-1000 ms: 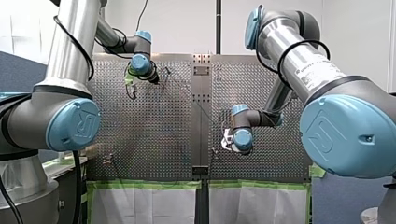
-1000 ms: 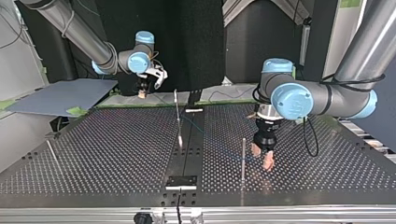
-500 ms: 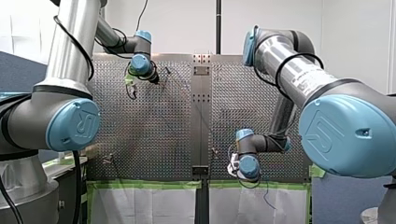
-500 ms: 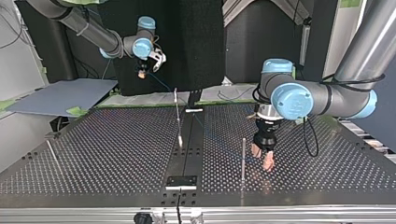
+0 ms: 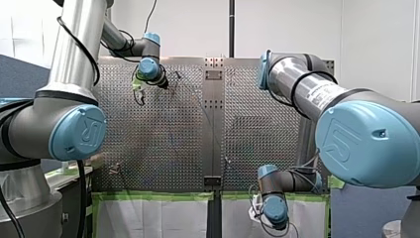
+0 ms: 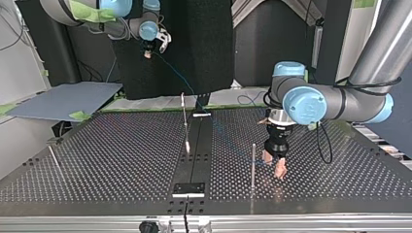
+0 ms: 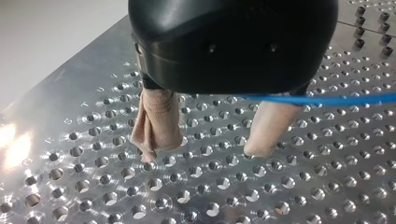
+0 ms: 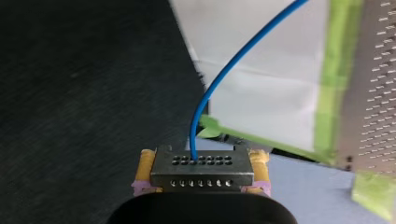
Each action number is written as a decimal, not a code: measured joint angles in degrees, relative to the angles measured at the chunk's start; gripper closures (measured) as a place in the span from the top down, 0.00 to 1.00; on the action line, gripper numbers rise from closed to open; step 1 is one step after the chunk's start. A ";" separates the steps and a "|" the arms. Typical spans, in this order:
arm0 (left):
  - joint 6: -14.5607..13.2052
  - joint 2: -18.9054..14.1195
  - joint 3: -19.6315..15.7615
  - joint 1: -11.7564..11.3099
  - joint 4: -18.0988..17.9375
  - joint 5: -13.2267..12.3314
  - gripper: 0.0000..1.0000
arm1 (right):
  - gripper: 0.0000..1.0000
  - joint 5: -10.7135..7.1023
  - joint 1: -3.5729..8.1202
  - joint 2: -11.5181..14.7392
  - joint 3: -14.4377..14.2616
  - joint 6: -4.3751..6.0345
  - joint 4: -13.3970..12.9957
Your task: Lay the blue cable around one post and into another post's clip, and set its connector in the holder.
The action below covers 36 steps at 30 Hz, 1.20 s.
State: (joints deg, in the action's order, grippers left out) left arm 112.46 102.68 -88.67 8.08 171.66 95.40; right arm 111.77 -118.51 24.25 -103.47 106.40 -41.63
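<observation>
We are gripping the dark perforated metal connector [image 8: 201, 168] in the right jaws, which are closed on its ends. Over the last second these jaws have been retreating past the perforated metal counter [image 6: 121, 160] edge, drawing the thin blue cable [image 8: 219, 74] out ahead of them. The left jaws are standing open, with the cable crossing one beige pad [image 7: 268, 126] and a slim metal post [image 6: 253, 165] just beside them. We are judging that routing is beginning.
</observation>
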 joint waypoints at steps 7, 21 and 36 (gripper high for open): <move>0.31 0.00 -0.03 -0.01 -0.05 0.00 1.00 | 0.00 -1.04 0.39 -3.81 -3.71 -0.38 -3.84; 0.46 0.03 -0.08 0.01 -0.16 0.00 1.00 | 0.00 -4.55 2.20 0.95 -1.48 -0.60 -11.45; 0.48 0.00 -0.11 -0.22 -0.18 0.00 1.00 | 0.00 -6.45 5.27 9.09 -0.39 -0.98 -10.23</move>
State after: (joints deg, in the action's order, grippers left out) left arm 112.93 102.69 -88.78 7.87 171.47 95.40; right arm 105.32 -113.24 33.33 -103.86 105.42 -51.86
